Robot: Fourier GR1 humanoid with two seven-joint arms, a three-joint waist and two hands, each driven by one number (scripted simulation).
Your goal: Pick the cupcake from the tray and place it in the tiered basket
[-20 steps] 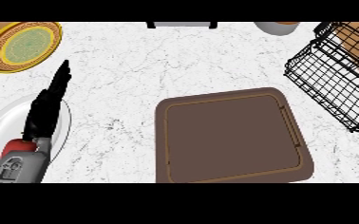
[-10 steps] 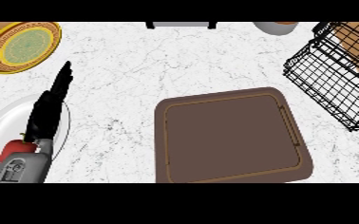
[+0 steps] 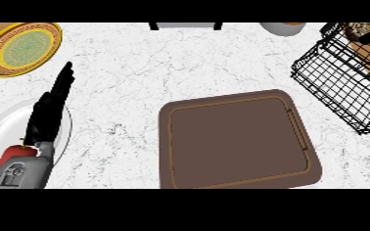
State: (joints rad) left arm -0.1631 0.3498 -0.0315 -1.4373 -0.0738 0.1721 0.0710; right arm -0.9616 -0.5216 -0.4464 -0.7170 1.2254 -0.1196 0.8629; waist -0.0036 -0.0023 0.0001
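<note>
I see the counter (image 3: 180, 63) filling the head view, white marble with grey veins. The biggest thing on it is the tray (image 3: 239, 139), brown with a raised rim and rounded corners, lying right of centre and running down to the lower edge. Its surface is bare as far as I can see.

Next in size is the basket (image 3: 336, 85), black wire, at the right edge, near the tray's upper right corner but apart from it. Inside its top corner I make out something brown and tan (image 3: 359, 36), possibly the cupcake, though it is cut by the frame and crossed by wires, so I cannot tell for certain. I see no cupcake elsewhere.

My left arm (image 3: 25, 169) comes in at the lower left, grey, with something red on the plate beside the wrist. The left hand (image 3: 49, 110) is black, its fingers straight and pointing up the counter, holding nothing. It lies over a white plate (image 3: 63, 127) at the left edge.

In the upper left corner sits a yellow plate (image 3: 29, 49) with a green centre. At the top edge are a grey object with dark legs (image 3: 186, 25) and a grey cup (image 3: 283, 28), both cut off.

My right hand does not show.
</note>
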